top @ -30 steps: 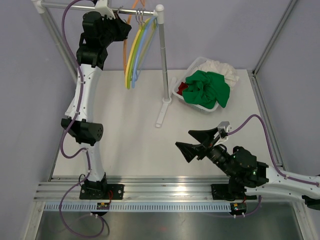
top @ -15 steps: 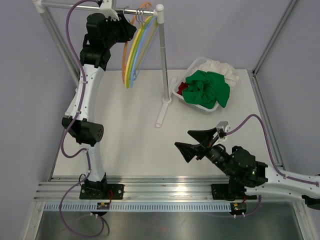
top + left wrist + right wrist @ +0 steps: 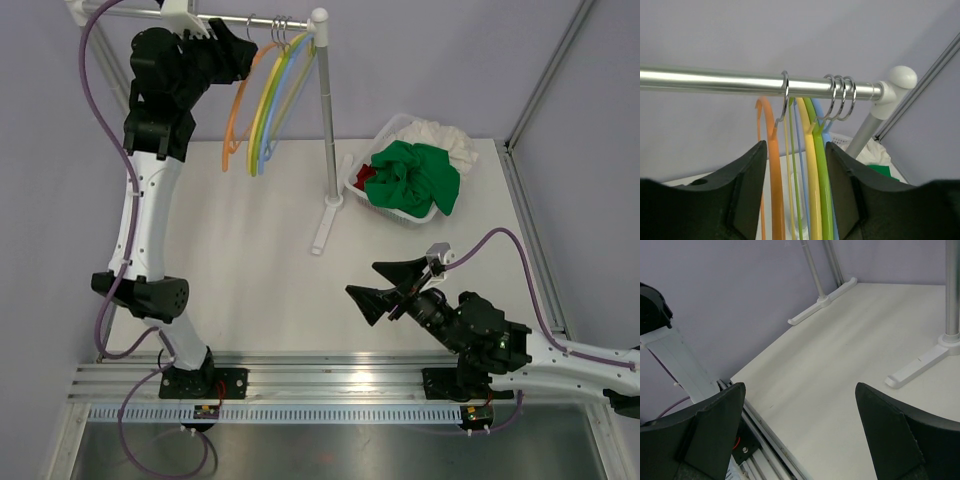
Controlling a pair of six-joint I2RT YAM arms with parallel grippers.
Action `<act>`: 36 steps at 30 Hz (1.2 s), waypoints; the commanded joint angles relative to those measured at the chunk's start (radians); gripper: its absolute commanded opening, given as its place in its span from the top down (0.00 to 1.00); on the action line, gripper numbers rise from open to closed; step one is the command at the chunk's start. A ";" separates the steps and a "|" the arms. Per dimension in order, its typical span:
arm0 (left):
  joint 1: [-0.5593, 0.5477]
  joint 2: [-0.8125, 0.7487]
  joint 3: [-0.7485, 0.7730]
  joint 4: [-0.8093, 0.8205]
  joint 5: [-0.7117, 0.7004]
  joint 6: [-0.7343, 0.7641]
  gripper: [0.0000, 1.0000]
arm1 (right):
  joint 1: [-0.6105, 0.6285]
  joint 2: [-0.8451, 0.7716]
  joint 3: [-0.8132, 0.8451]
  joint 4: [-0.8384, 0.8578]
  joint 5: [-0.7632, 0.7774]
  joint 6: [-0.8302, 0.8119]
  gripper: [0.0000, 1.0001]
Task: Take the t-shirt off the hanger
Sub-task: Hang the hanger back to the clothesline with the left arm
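Left arm (image 3: pixel 140 210): is reaching up from its base at the near left edge to the rail at the back.
Left pincer (image 3: pixel 794 147): is standing part-way open just below the rail, its two fingers apart and gripping nothing; in the wrist view the hangers are showing in the gap between the fingers, and whether any of them is touching a finger cannot be told.
Rail (image 3: pixel 715 82): is running level across the back, carrying four wire hooks.
Orange hanger (image 3: pixel 775 175): is hanging bare at the left of the row, its hook sitting a little apart from the other three.
Yellow hanger (image 3: pixel 811 185), green hanger (image 3: pixel 822 192), blue hanger (image 3: pixel 287 90): are hanging bare, their hooks bunched together near the right end of the rail.
Post (image 3: pixel 327 110): is standing upright on the worktop (image 3: pixel 260 260), holding the right end of the rail.
Basket (image 3: pixel 392 124): is sitting on the worktop just right of the post's foot.
Green t-shirt (image 3: pixel 415 175): is lying crumpled on top in the basket, off every hanger, between a white cloth (image 3: pixel 445 138) behind it and a red cloth (image 3: pixel 366 178) at its left.
Right pincer (image 3: pixel 362 278): is held level high over the near worktop with its fingers spread wide, holding nothing and well apart from the basket.
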State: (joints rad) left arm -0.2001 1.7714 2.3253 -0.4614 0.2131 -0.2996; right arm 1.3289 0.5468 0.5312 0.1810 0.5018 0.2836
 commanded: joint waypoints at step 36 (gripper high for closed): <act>-0.016 -1.489 -1.941 0.765 -0.057 -0.259 0.01 | 0.007 -0.131 -0.172 0.347 0.397 -0.354 0.00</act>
State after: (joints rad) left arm -0.2115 0.3408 0.4530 0.1577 0.1196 -0.5220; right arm 1.3293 0.3920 0.3698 0.3977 0.7906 0.0029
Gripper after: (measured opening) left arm 0.984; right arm 0.993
